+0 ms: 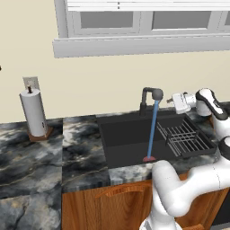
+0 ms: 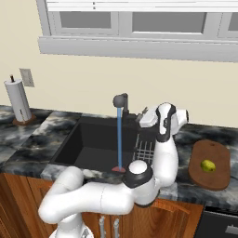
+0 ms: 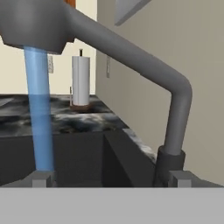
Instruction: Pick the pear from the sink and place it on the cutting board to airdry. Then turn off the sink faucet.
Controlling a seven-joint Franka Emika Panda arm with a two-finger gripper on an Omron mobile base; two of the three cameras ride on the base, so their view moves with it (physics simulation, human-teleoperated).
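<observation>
- pincer (image 1: 172,99) up at spout height, just right of the sink faucet (image 1: 150,96) head; holds nothing. Tips too small in the base views to judge the gap; in the hand view the two tips (image 3: 41,178) sit far apart at the bottom corners, so it reads spread.
- hand view looks along the back wall: faucet neck close in front, its base by the right tip, blue stream (image 3: 40,113) falling by the left tip.
- arm: rises in front of the table (image 1: 31,152), bends over the sink (image 1: 128,139) right half, forearm upright, wrist turned so the hand lies level, aimed left at the faucet.
- wire rack (image 1: 184,137) directly below the hand, in the sink's right part.
- stream lands on the pinkish-red drain spot (image 1: 149,158) near the front wall; water on.
- pear (image 2: 208,165) on the cutting board (image 2: 211,179), right of the sink, well apart from the pincer. Looks almost round; long axis not readable.
- board's long axis runs front to back.
- paper-towel roll (image 1: 33,112) far left on the table, upright.
</observation>
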